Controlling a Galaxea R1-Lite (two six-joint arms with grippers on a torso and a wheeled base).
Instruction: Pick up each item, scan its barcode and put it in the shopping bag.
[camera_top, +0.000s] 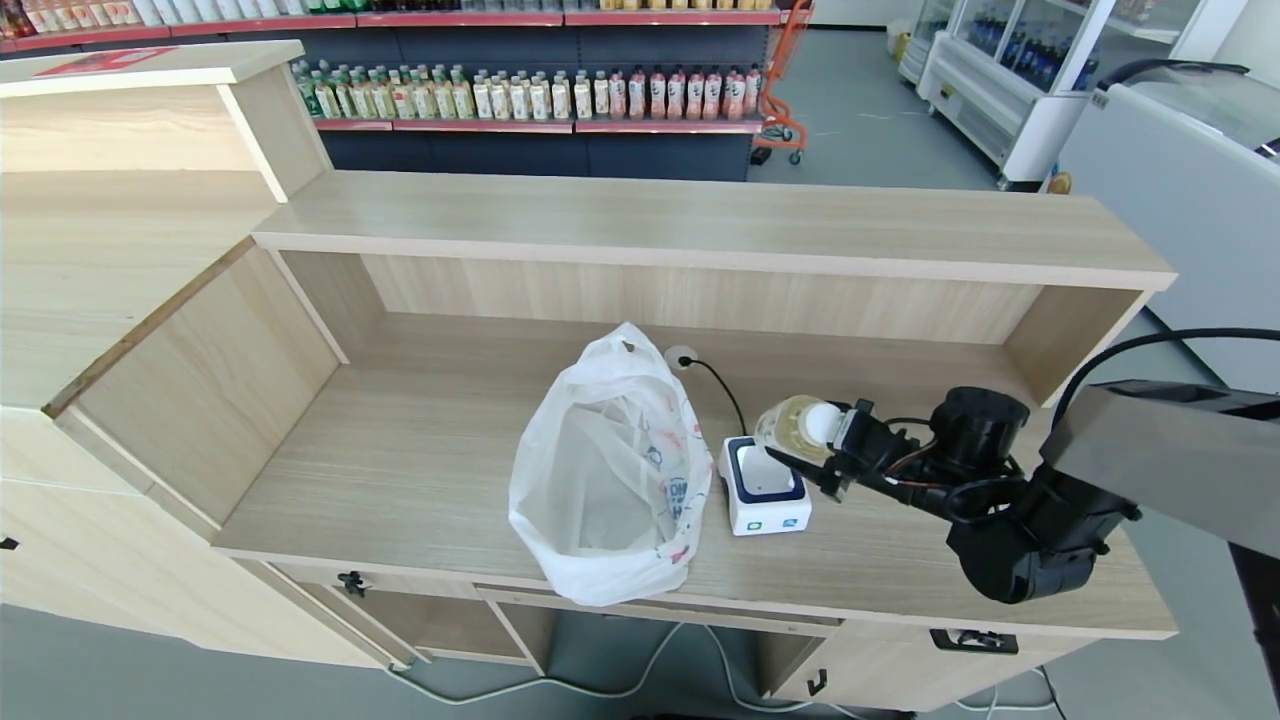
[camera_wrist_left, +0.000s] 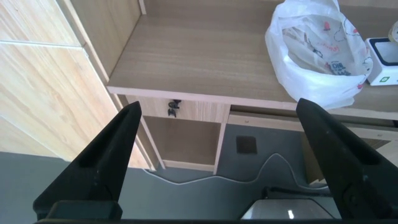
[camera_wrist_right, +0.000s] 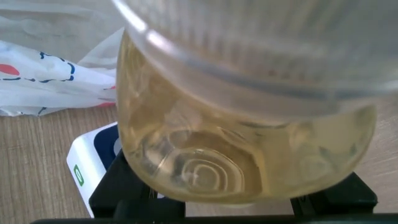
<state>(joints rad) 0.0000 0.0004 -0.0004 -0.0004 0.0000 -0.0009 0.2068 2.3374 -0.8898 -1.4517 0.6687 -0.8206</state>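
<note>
A clear bottle (camera_top: 793, 424) of pale yellow drink with a white cap lies on its side in my right gripper (camera_top: 828, 452), which is shut on it. It hangs just above the back right corner of the white barcode scanner (camera_top: 765, 488). In the right wrist view the bottle (camera_wrist_right: 249, 124) is very close, with the scanner (camera_wrist_right: 84, 168) beneath it. The white shopping bag (camera_top: 605, 470) stands open directly left of the scanner. My left gripper (camera_wrist_left: 217, 180) is open, high in front of the counter's left end, with the bag (camera_wrist_left: 317, 50) far off.
The scanner's black cable (camera_top: 718, 382) runs back to a port in the counter (camera_top: 420, 440). A raised shelf (camera_top: 700, 225) and side walls enclose the work surface. There is bare wood left of the bag. Store shelves of bottles (camera_top: 520, 95) stand behind.
</note>
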